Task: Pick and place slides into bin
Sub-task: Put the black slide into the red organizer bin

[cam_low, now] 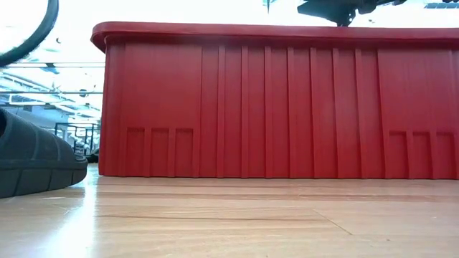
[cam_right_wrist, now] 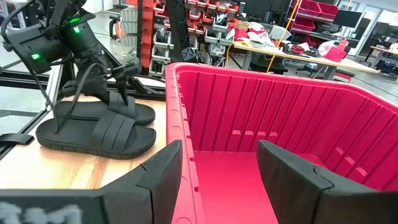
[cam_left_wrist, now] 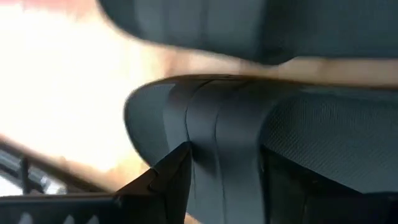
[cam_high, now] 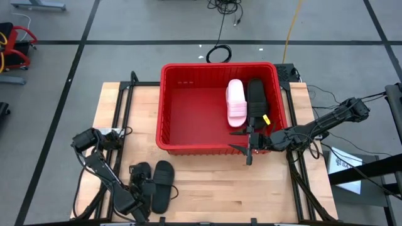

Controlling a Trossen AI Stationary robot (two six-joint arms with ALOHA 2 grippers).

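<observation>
The red bin (cam_high: 188, 113) stands mid-table, and its near wall fills the low view (cam_low: 287, 107). A pale pink slide (cam_high: 236, 102) and a black slide (cam_high: 255, 100) lie flat inside it at its right side. Two more black slides (cam_high: 162, 185) (cam_high: 139, 177) lie side by side on the table near its front left, and both show in the right wrist view (cam_right_wrist: 99, 134). My left gripper (cam_high: 141, 193) is open and low over the left one, its fingers either side of the ribbed strap (cam_left_wrist: 236, 137). My right gripper (cam_high: 249, 144) is open and empty above the bin's near rim (cam_right_wrist: 177, 118).
Bare wooden table lies between the bin and the front edge. A black slide's end (cam_low: 36, 161) shows at the left of the low view. Cables and frame rails run along both table sides.
</observation>
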